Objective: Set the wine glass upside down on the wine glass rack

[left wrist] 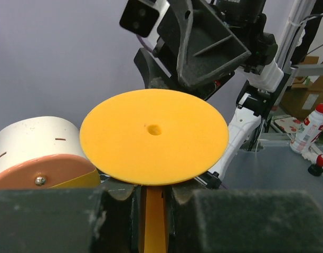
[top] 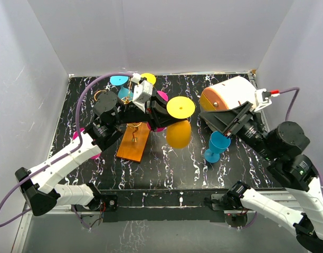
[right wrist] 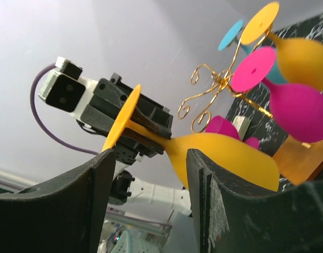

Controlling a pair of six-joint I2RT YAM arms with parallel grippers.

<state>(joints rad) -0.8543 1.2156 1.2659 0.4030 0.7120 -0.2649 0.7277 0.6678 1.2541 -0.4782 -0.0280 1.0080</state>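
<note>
My left gripper (top: 162,113) is shut on the stem (left wrist: 153,216) of a yellow wine glass (top: 178,133). It holds the glass in the air just right of the rack, with the foot disc (left wrist: 153,136) up and the bowl down. The wine glass rack (top: 134,141) has gold scroll wires (right wrist: 208,90) on an orange base and carries cyan, yellow and magenta glasses (right wrist: 296,108) upside down. My right gripper (top: 233,125) is open and empty, to the right of the held glass (right wrist: 225,158). Its fingers (right wrist: 214,195) frame that glass from a distance.
A blue wine glass (top: 216,146) stands upright on the black marbled table (top: 172,168), just below my right gripper. A white-and-orange drum (top: 227,96) lies at the back right and shows in the left wrist view (left wrist: 37,158). White walls enclose the table.
</note>
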